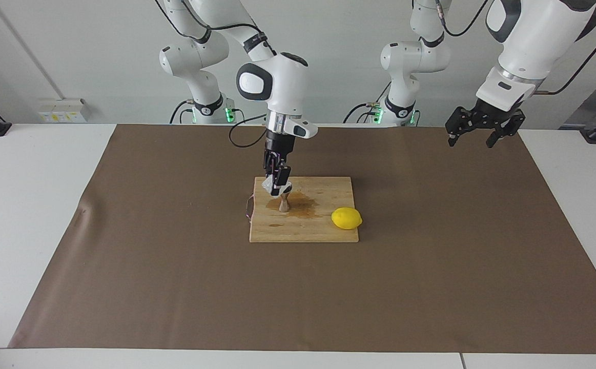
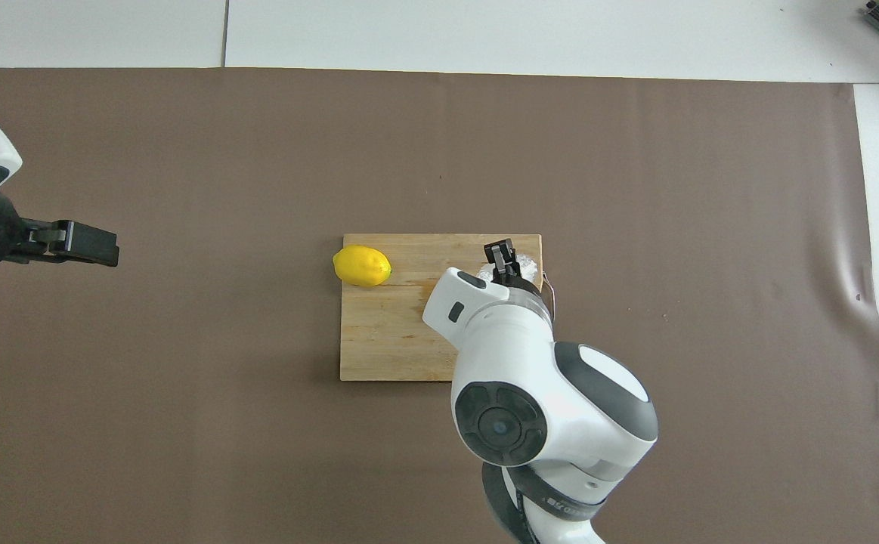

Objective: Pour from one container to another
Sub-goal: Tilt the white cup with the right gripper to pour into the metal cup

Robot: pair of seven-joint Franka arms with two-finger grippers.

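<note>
Two views give us different halves of the scene. From across the counter [image 1: 41, 205] we see the right pincer [image 1: 278, 185] closed on the glass cup [image 1: 269, 185], which is tipped with its mouth toward the jigger [image 1: 283, 202], just over the jigger's top cone. From above, the right arm's bulk hides the jigger entirely, and only a whitish sliver of the cup [image 2: 524, 264] shows beside the black fingers [image 2: 501, 255].

We read the jigger as upright, its long axis vertical, standing on the cutting board [image 1: 323, 230] near the edge toward the right arm's end of the counter, in a dark wet stain [image 1: 305, 206]. The cup's axis leans well off vertical.

We find the lemon [image 1: 346, 218] at the board's edge toward the left arm's end, well apart from the jigger. A thin wire loop [image 1: 248, 207] sticks out past the board's edge by the cup. The brown mat [image 1: 431, 287] lies bare all around the board.

We see the left pincer [image 1: 478, 134] waiting with fingers spread wide and nothing in them, over the mat's edge at the left arm's end.
</note>
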